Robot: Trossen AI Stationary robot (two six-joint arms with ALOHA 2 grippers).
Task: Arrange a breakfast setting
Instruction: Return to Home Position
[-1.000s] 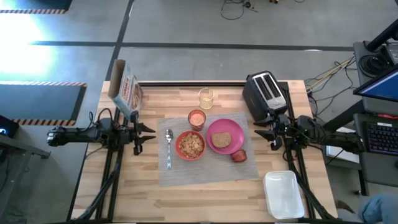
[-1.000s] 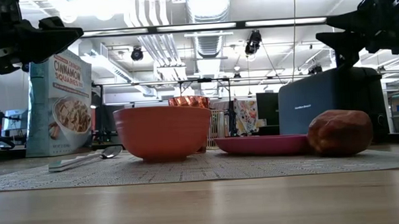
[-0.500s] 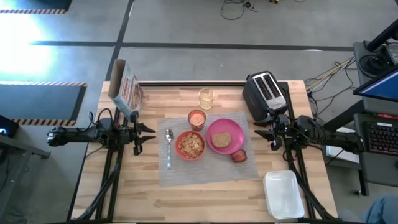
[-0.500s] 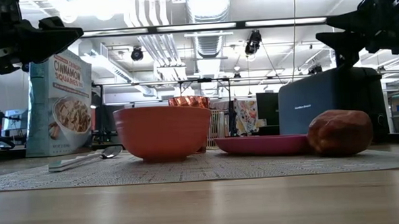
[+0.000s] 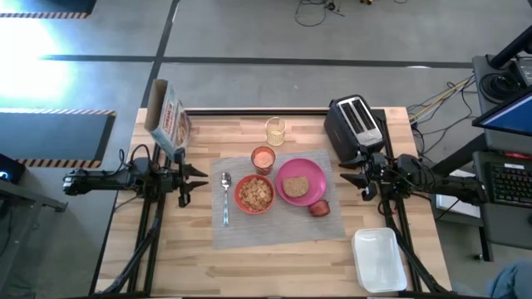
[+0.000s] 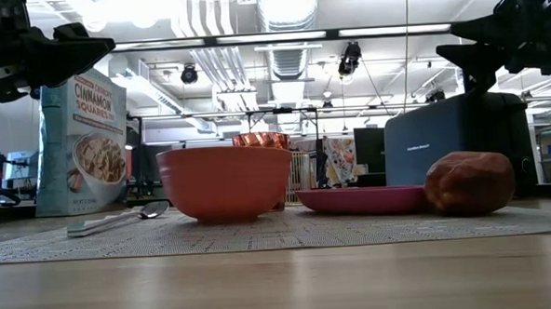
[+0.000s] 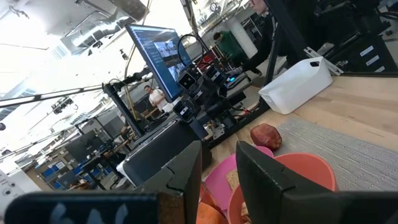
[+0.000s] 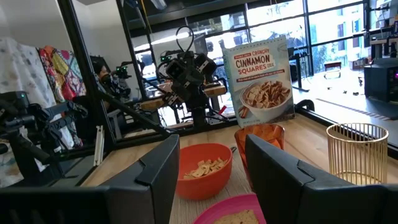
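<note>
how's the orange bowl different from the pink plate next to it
The bowl is red-orange and deep, with tall walls; the plate is pink, flat and low. The plate is wider across than the bowl. The bowl holds cereal; the plate carries a toast slice. Both are round and sit side by side on the grey placemat.

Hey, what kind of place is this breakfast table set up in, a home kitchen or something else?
Probably a robotics lab or workshop, not a kitchen. It has exposed ceiling ducts, a computer monitor at a cluttered workstation, and loose cables lying on a bare concrete floor.
</note>
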